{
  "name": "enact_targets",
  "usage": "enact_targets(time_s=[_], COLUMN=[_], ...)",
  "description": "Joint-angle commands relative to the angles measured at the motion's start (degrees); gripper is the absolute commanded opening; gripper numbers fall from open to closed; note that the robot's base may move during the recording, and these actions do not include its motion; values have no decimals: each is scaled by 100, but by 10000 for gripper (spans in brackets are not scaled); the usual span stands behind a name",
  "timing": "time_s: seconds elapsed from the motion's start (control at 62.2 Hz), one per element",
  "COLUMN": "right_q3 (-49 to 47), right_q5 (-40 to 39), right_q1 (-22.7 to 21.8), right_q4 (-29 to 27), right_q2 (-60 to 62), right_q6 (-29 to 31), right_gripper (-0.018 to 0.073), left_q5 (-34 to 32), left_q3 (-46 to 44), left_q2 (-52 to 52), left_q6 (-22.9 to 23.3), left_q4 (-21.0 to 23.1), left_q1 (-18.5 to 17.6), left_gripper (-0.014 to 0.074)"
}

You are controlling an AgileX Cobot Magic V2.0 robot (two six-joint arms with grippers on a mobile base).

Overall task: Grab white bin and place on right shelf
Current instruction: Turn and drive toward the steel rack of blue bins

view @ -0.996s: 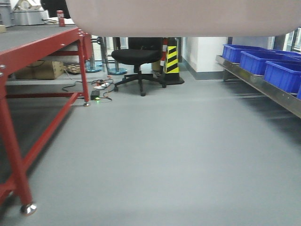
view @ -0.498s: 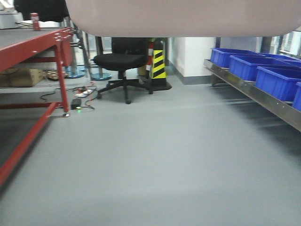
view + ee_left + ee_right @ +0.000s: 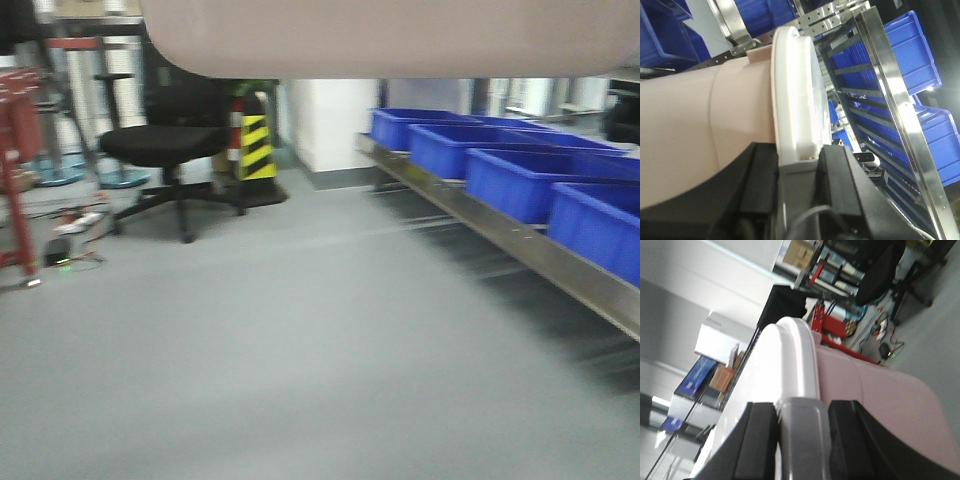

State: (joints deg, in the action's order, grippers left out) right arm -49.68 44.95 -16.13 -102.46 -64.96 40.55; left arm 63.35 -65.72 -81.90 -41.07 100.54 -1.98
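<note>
The white bin (image 3: 400, 35) hangs lifted off the floor; its pinkish underside fills the top of the front view. In the left wrist view the bin's body (image 3: 700, 125) and pale lid (image 3: 795, 90) lie sideways, and my left gripper (image 3: 797, 172) is shut on the grey handle at the lid's edge. My right gripper (image 3: 802, 427) is shut on the grey handle (image 3: 802, 440) at the other end of the bin (image 3: 880, 400). The right shelf (image 3: 520, 245) runs along the right as a steel rail, also seen past the lid in the left wrist view (image 3: 895, 95).
Several blue bins (image 3: 510, 175) sit in a row on the steel shelf. A black office chair (image 3: 165, 150) and a yellow-black striped post (image 3: 255, 145) stand at the back left. A red table leg (image 3: 15, 180) and floor cables (image 3: 70, 225) are at the far left.
The front view has swung to the right: the red table slid off to the left, and the shelf with blue bins came nearer and larger. The bin stays held overhead.
</note>
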Motion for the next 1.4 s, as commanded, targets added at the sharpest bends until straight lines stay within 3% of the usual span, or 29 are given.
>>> enact_targets(time_s=[0.0,1.382], right_q3=[-247,-247], right_q5=[470,470], right_q1=[78,78], right_q4=[-548,-548], right_q2=[151,151], right_q6=[55,55], right_gripper=[68,68], left_q5=[1104,1104], left_q3=[-206,-206], left_q2=[241,241], left_q6=[-128,-128], left_q4=[820,810], left_q1=[-131,-131], left_gripper=[-126,-126])
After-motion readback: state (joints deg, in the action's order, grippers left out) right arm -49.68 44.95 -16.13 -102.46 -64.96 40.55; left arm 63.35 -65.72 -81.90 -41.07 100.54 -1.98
